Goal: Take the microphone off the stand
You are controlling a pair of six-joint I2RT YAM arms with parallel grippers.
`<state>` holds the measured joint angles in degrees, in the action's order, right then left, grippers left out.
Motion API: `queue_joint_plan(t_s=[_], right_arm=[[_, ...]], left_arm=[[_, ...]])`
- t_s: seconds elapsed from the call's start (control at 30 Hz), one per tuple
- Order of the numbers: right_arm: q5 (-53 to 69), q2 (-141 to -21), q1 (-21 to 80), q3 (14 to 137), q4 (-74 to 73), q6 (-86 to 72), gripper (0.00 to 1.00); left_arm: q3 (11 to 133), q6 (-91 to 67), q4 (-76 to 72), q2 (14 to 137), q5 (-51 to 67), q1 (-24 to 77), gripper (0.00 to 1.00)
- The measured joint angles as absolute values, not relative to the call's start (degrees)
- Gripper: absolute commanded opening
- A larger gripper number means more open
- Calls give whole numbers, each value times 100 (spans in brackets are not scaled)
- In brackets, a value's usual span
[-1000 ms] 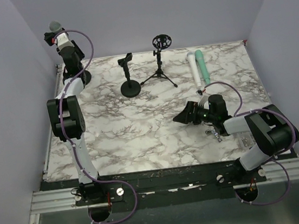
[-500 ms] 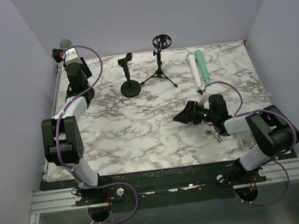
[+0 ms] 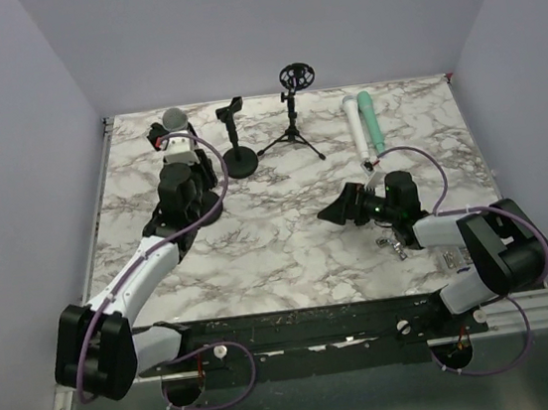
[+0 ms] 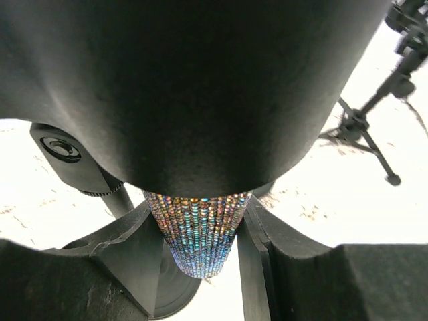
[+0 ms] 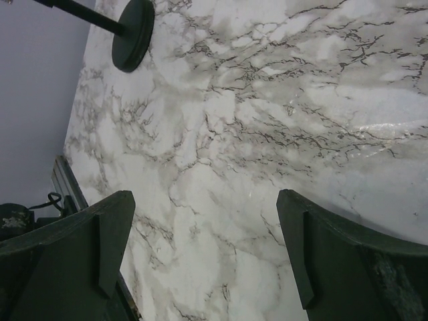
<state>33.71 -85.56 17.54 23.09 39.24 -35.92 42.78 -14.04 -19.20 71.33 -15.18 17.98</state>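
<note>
Left arm (image 3: 133, 277): stretches from the near left corner over the left half of the surface (image 3: 280, 254), wrist turned up.
Left fingers (image 4: 127, 251): narrow, clamped on the mic (image 3: 172, 117), one on each side of its glittery tapered handle.
Mic: upright in that grip, grey head on top, lifted above the far left part of the surface; it is just left of the stand (image 3: 239, 159) and apart from the clip.
Stand: round black base flat on the marble, thin post rising to a clip at the top.
Tripod (image 3: 295, 127): just right of the stand, legs spread on the surface, ring mount on top.
White mic (image 3: 353, 125): lying at the far right, lengthwise front to back.
Green mic (image 3: 372, 121): lying just beside the white one, on its right, parallel to it.
Right fingers (image 5: 100, 247): spread wide with only bare marble between them, low over the surface right of centre, pointing left toward the stand's base.
</note>
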Motion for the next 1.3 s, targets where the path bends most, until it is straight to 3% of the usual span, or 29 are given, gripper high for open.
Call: queue_joint_plan(t_s=[0.33, 0.67, 0.77, 1.07, 1.13, 1.3], right_arm=[[3291, -8479, 1754, 2309, 3658, -3459, 96], [3168, -8278, 1754, 2309, 3577, -3356, 96], [3170, -8298, 1754, 2309, 3588, -3358, 96], [3173, -8420, 1754, 2307, 3583, -3356, 97], [3151, -8420, 1754, 2309, 3564, -3339, 96], [3159, -8418, 1754, 2307, 3524, -3339, 97]], left_arm=[[3931, -1474, -875, 5994, -1608, 3603, 0], [4099, -1483, -351, 5924, -2145, 5096, 2], [4230, -1483, -294, 6040, -2169, 5339, 13], [4270, -1542, -143, 5988, -2182, 5413, 68], [4263, -1564, -152, 5843, -2117, 5413, 96], [4147, -1500, -307, 5402, -1863, 5413, 99]])
